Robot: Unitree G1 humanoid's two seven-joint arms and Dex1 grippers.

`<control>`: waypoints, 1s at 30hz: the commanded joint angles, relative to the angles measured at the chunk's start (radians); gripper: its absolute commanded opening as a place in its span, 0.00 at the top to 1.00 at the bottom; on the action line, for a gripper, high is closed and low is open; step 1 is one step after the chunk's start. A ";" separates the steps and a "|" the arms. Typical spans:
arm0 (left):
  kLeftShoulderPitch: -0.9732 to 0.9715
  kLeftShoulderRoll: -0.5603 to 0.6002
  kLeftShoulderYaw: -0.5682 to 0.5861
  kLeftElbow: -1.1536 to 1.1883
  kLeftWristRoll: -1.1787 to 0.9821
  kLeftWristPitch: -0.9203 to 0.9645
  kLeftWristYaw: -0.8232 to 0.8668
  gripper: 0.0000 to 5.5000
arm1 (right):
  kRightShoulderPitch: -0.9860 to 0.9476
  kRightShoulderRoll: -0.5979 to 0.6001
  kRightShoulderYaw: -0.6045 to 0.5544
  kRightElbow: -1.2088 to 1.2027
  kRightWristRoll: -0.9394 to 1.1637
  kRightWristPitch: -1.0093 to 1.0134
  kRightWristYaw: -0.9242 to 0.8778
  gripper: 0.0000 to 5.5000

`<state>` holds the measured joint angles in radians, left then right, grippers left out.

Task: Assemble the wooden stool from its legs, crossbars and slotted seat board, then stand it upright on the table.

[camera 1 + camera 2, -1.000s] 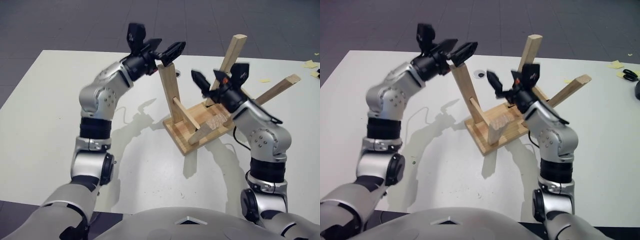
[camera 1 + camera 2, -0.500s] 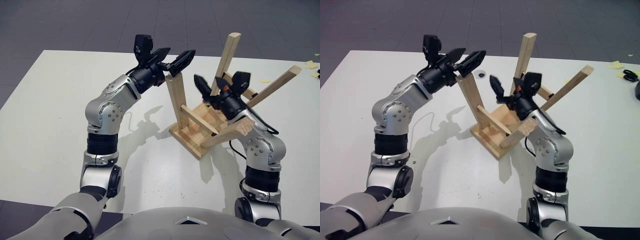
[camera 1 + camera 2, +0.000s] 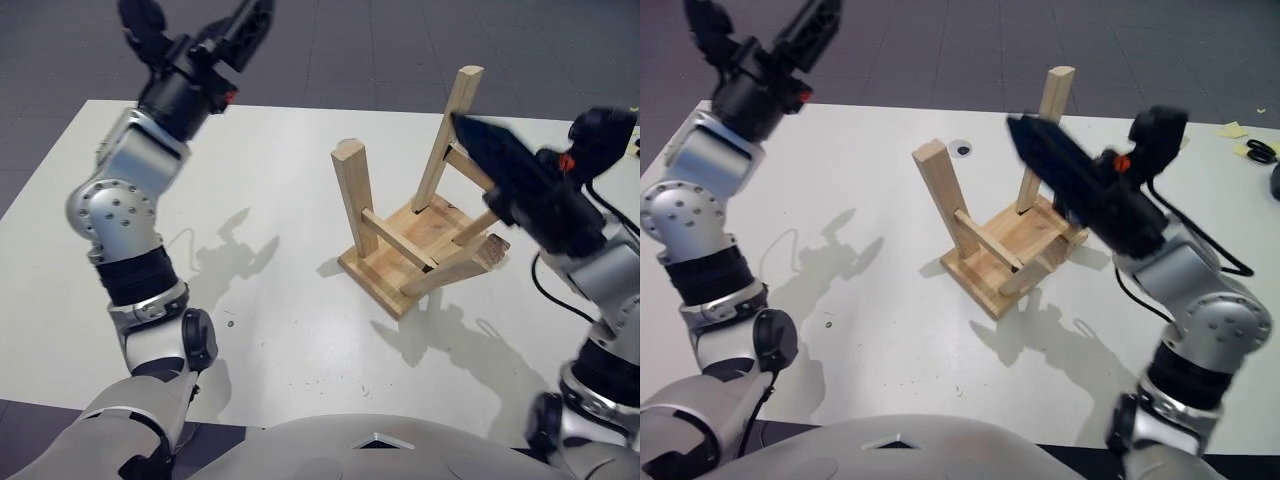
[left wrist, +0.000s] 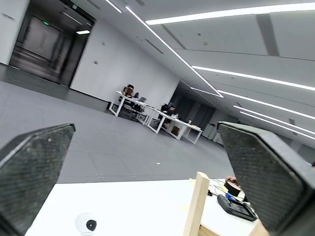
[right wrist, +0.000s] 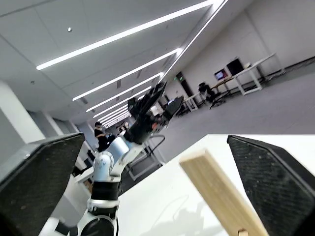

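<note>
stool [image 3: 410, 245] sits upside down on the bench [image 3: 300, 330], centre-right of the head view. seat board [image 3: 375, 275] is flat on the surface, legs pointing up.
near leg [image 3: 355, 195] is roughly upright. tall leg [image 3: 448, 135] leans toward the top of the frame. A third leg [image 3: 460, 268] lies low, angled off to the right. crossbar [image 3: 398, 238] runs from the near leg down toward the low one.

left tool [image 3: 195, 15]: upper left of frame, raised high, jaws spread wide, holding nothing. Well apart from the stool.

right tool [image 3: 540, 125]: right side of frame, just beside the tall leg, also spread wide with nothing gripped. One finger crosses in front of the stool's far side. Can't tell from the head view whether it touches. In the right wrist view a leg end [image 5: 216, 189] sits between the pads [image 5: 39, 182] with a gap on both sides.
</note>
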<state>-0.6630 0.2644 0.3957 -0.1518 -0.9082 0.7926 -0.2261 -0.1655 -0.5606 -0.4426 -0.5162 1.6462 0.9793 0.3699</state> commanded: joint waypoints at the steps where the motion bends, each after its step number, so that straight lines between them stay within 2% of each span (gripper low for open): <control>1: 0.072 -0.031 -0.030 -0.070 -0.024 0.023 0.038 0.02 | 0.024 -0.152 0.094 -0.084 -0.176 0.032 0.151 0.02; 3: 0.094 -0.049 -0.040 -0.095 -0.036 0.023 0.058 0.02 | 0.028 -0.212 0.124 -0.096 -0.258 0.012 0.223 0.02; 6: 0.140 -0.084 -0.055 -0.143 -0.050 0.015 0.098 0.02 | -0.026 -0.261 0.118 -0.018 -0.256 -0.001 0.281 0.02; 9: 0.196 -0.124 -0.085 -0.187 -0.049 0.008 0.134 0.02 | -0.075 -0.290 0.223 0.030 -0.484 -0.097 0.314 0.02; 14: 0.209 -0.180 -0.168 -0.197 -0.017 -0.014 0.157 0.02 | -0.142 -0.103 0.401 0.081 -0.718 -0.228 0.177 0.02; 17: 0.206 -0.187 -0.194 -0.192 -0.002 -0.024 0.156 0.02 | -0.187 0.010 0.441 0.114 -0.800 -0.286 0.107 0.02; 20: 0.208 -0.183 -0.194 -0.184 0.002 -0.037 0.156 0.02 | -0.288 0.100 0.394 0.165 -0.778 -0.298 0.045 0.02; 22: 0.207 -0.184 -0.199 -0.177 0.009 -0.048 0.156 0.02 | -0.373 0.144 0.300 0.216 -0.672 -0.276 -0.018 0.02; 24: 0.207 -0.181 -0.210 -0.177 0.022 -0.056 0.153 0.02 | -0.423 0.143 0.220 0.260 -0.611 -0.253 -0.064 0.02; 27: 0.193 -0.184 -0.221 -0.179 0.033 -0.067 0.148 0.02 | -0.397 0.107 0.174 0.254 -0.595 -0.232 -0.066 0.02; 30: 0.161 -0.171 -0.229 -0.170 0.048 -0.077 0.142 0.02 | -0.425 0.158 0.120 0.261 -0.552 -0.250 -0.147 0.02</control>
<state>-0.4667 0.0809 0.1776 -0.3282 -0.8840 0.7238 -0.0761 -0.5667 -0.4376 -0.2865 -0.2613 1.0596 0.7375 0.2761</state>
